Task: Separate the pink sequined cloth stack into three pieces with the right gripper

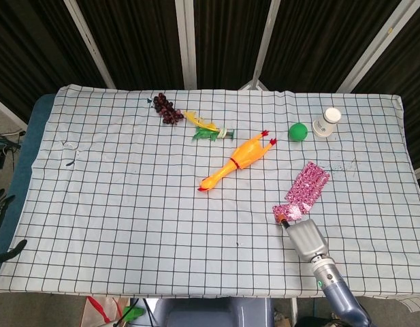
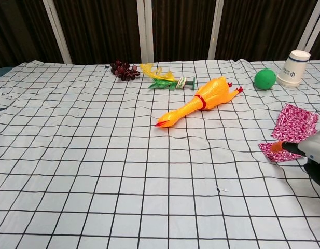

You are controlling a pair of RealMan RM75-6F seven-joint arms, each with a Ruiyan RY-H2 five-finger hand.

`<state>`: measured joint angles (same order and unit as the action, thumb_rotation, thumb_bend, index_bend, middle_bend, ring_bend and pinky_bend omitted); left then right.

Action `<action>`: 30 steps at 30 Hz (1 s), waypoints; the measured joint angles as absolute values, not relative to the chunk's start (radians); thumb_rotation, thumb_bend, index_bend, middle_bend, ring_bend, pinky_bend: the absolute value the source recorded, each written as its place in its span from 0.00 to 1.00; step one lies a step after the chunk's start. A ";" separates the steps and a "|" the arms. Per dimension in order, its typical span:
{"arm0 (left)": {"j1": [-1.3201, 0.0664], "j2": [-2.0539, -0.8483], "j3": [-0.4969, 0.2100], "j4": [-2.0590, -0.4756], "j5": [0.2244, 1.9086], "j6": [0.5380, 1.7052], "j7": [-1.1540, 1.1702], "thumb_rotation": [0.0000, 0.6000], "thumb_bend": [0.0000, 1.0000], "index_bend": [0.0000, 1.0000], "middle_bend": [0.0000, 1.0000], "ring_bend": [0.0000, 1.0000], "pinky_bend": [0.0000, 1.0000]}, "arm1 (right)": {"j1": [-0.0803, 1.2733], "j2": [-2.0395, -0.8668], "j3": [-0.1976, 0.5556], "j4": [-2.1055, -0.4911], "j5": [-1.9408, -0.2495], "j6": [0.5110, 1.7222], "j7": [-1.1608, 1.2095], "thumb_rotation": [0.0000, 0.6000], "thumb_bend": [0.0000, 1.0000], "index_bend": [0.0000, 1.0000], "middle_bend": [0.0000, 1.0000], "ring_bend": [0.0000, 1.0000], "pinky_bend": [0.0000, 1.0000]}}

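The pink sequined cloth stack (image 1: 310, 184) (image 2: 297, 123) lies flat on the checked tablecloth at the right. One small pink piece (image 1: 283, 210) (image 2: 267, 149) sits just off the stack's near-left corner, still touching or overlapping it. My right hand (image 1: 307, 238) (image 2: 314, 151) reaches in from the near right edge. Its orange fingertip (image 1: 286, 221) (image 2: 277, 147) is on that piece's near edge and appears to hold it. Dark fingers of my left hand (image 1: 1, 228) show at the far left, off the table, spread apart and holding nothing.
A yellow rubber chicken (image 1: 235, 162) (image 2: 198, 102) lies mid-table. A green ball (image 1: 298, 131) and a white cup (image 1: 326, 122) stand behind the stack. Dark grapes (image 1: 167, 109) and a green-yellow toy (image 1: 208, 128) lie at the back. The table's near edge runs under my right forearm.
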<state>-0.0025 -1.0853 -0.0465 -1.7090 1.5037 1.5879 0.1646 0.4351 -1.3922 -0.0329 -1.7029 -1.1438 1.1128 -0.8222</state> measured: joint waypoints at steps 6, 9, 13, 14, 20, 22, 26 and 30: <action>-0.001 -1.086 -0.048 -1.709 1.501 1.591 0.166 1.00 0.27 0.14 0.03 0.04 0.10 | 0.447 -1.402 -0.015 -1.659 -1.089 1.097 -0.822 1.00 0.77 0.16 0.83 0.84 0.65; -0.001 -1.086 -0.049 -1.709 1.501 1.592 0.168 1.00 0.27 0.14 0.03 0.04 0.10 | 0.453 -1.408 -0.010 -1.632 -1.060 1.081 -0.821 1.00 0.77 0.16 0.83 0.84 0.65; 0.000 -1.088 -0.048 -1.710 1.503 1.594 0.174 1.00 0.27 0.14 0.03 0.04 0.10 | 0.459 -1.415 -0.012 -1.609 -1.039 1.063 -0.818 1.00 0.77 0.17 0.83 0.84 0.65; 0.000 -1.088 -0.047 -1.710 1.503 1.594 0.175 1.00 0.27 0.14 0.03 0.04 0.10 | 0.459 -1.415 -0.015 -1.608 -1.039 1.062 -0.817 1.00 0.77 0.17 0.83 0.84 0.65; 0.000 -1.089 -0.047 -1.711 1.504 1.595 0.178 1.00 0.27 0.14 0.03 0.04 0.10 | 0.460 -1.417 -0.036 -1.617 -1.054 1.060 -0.822 1.00 0.77 0.17 0.83 0.84 0.65; 0.001 -1.089 -0.048 -1.711 1.503 1.595 0.177 1.00 0.27 0.14 0.03 0.04 0.10 | 0.460 -1.418 -0.044 -1.625 -1.061 1.063 -0.828 1.00 0.77 0.17 0.83 0.84 0.65; 0.001 -1.087 -0.048 -1.711 1.502 1.596 0.175 1.00 0.27 0.14 0.03 0.04 0.10 | 0.457 -1.418 -0.061 -1.647 -1.079 1.072 -0.843 1.00 0.77 0.18 0.83 0.84 0.65; 0.000 -1.087 -0.047 -1.711 1.503 1.594 0.174 1.00 0.27 0.14 0.03 0.04 0.10 | 0.452 -1.418 -0.086 -1.684 -1.107 1.089 -0.872 1.00 0.77 0.18 0.83 0.84 0.65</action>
<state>0.0003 -1.0872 -0.0473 -1.7114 1.5030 1.5938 0.1743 0.4523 -1.4176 -0.0856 -1.6836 -1.1067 1.0887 -0.8717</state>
